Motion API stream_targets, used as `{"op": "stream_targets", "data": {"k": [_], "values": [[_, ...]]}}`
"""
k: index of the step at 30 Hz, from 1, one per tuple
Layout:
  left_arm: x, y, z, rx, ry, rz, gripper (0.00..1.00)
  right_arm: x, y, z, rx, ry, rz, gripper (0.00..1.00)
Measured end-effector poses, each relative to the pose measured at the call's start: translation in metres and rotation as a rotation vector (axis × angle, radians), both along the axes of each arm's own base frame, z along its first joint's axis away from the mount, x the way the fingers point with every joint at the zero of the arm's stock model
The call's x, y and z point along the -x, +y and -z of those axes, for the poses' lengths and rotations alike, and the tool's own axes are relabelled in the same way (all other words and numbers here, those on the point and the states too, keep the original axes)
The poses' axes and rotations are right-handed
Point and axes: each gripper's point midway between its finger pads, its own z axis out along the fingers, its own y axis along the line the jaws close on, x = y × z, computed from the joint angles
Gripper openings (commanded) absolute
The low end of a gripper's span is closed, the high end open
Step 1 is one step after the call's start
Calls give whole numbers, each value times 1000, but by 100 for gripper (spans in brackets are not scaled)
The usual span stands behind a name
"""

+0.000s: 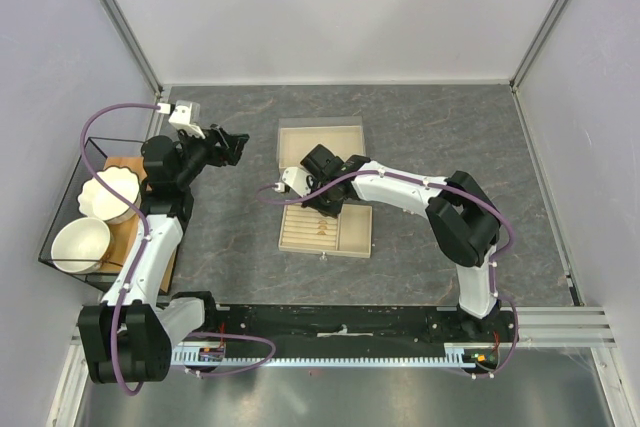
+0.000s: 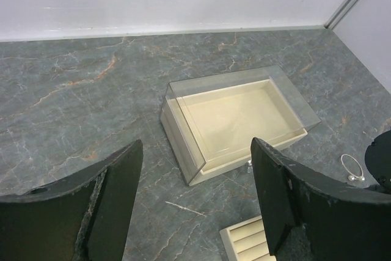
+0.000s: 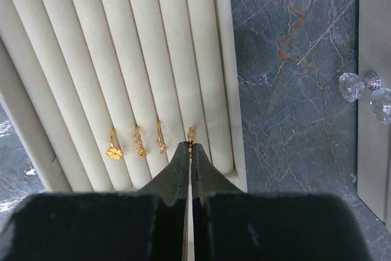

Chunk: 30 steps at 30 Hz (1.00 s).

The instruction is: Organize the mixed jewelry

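Note:
My right gripper (image 3: 190, 146) is shut on a small gold ring (image 3: 192, 132), held at a slot near the back edge of the beige slotted tray (image 3: 73, 41). Three gold rings (image 3: 139, 143) sit in the neighbouring slots in front of it. In the top view the right gripper (image 1: 305, 190) is over the tray's far edge (image 1: 355, 237). My left gripper (image 2: 197, 151) is open and empty, above the table, left of the clear-lidded box (image 2: 235, 117). A thin silver hoop (image 2: 351, 168) lies on the table at the right of the left wrist view.
The lidded beige box (image 1: 320, 142) stands just behind the tray. A clear knob is fixed to the front of the lidded box. A wire rack with two white bowls (image 1: 108, 194) stands at the left edge. White walls close in the table.

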Motion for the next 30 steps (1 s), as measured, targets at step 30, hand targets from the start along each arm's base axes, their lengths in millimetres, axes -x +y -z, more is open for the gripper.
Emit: {"op": "stream_targets", "data": {"k": [30], "values": [[1,1,0,12,4,8,79,3,2,7,14,-5,-21,0]]}}
